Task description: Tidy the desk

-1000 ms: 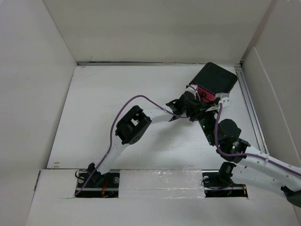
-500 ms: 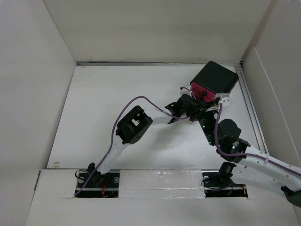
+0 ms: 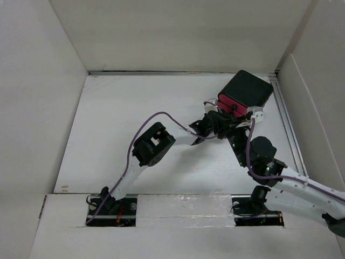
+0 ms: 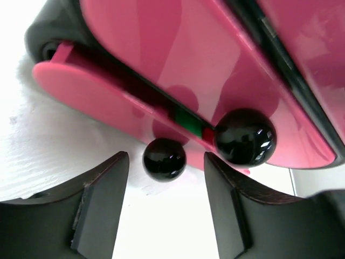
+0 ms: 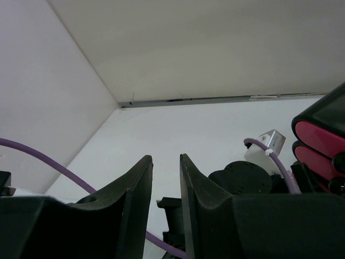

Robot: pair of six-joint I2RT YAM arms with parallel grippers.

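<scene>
The white desk [image 3: 135, 108] holds a small black box with pink drawers [image 3: 245, 93] at the far right. My left gripper [image 3: 218, 115] is at the box's front. In the left wrist view it [image 4: 165, 175] is open, and the lower drawer's black knob [image 4: 164, 158] sits just beyond the fingertips, not gripped. The lower pink drawer [image 4: 102, 89] stands slightly ajar, with green and red bits in the gap. A second knob [image 4: 245, 137] is on the drawer above. My right gripper [image 3: 233, 137] hovers just behind the left wrist; its [image 5: 166, 159] jaws stand narrowly apart and hold nothing.
White walls enclose the desk on the left, back and right [image 3: 302, 81]. A metal rail [image 3: 285, 124] runs along the right edge. The left arm's purple cable [image 3: 161, 114] loops over the desk's middle. The two wrists are crowded together in front of the box.
My left arm has shifted slightly and its gripper has edged back from the box's drawer front. The right arm has not visibly moved.
</scene>
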